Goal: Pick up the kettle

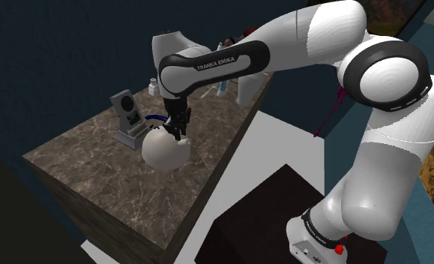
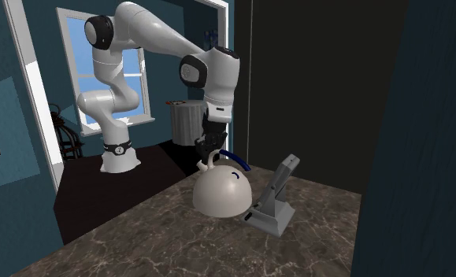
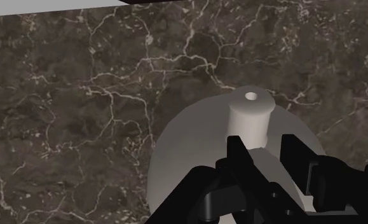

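A dark, white-veined marble bench [image 1: 95, 180] took up most of the scene, running away to the shoulder view's left from a dark box stand [image 1: 260, 217] at the lower right. From that stand the white Franka arm [image 1: 372, 82] rose, bent over and reached down to the far half of the bench. In the second exterior view the same arm [image 2: 131, 24] stood in front of a bright window [image 2: 80, 67] and came forward over the bench [image 2: 139, 244]. The kettle [image 1: 165, 148], a plain white dome, sat upright on the bench directly under the hand. Just beside it, on the second exterior view's right, was a grey slanted appliance [image 2: 275, 197] on a flat base, and whether the two touched could not be told. The gripper [image 3: 268, 156] hung close over the top of the kettle [image 3: 176, 165], its two black fingers standing apart with only the white body showing between them and nothing clasped. A thin blue handle [image 2: 232, 156] arched over the dome [image 2: 222, 193], to the second exterior view's right of the gripper [image 2: 206, 153]. A short white spout [image 3: 250, 118] with a small hole in its end stood just ahead of the fingertips.
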Motion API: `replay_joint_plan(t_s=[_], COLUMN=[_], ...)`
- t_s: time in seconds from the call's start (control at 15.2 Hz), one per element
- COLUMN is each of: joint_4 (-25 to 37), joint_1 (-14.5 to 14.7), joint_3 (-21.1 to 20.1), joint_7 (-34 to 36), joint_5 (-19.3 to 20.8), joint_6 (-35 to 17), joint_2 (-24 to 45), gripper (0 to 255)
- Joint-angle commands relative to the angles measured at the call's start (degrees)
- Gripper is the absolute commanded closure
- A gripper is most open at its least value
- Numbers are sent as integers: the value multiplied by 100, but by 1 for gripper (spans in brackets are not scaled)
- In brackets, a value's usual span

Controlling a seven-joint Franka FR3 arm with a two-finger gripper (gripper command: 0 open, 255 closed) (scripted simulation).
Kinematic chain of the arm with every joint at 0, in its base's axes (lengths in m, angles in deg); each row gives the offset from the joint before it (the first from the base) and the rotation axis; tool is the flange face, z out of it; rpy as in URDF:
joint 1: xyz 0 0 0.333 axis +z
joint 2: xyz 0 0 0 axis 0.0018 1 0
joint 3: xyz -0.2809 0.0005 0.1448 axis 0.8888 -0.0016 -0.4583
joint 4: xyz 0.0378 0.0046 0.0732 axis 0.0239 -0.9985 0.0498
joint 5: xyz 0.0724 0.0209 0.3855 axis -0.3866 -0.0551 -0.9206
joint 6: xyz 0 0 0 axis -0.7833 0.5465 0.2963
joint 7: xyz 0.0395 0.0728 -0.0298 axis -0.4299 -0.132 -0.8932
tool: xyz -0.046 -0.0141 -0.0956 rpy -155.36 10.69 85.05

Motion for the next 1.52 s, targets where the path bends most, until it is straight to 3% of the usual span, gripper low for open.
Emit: replay_joint_plan(t_s=[0.0,0.33,1.45], joint_4=[0,-23,632], joint_1=[0,-3,-20], joint_3=[1,1,-41], joint_7=[1,-1,-64], joint_5=[0,-1,-112], joint_6=[-6,-22,1002], joint_2=[4,-2,-385], gripper=[255,255,255])
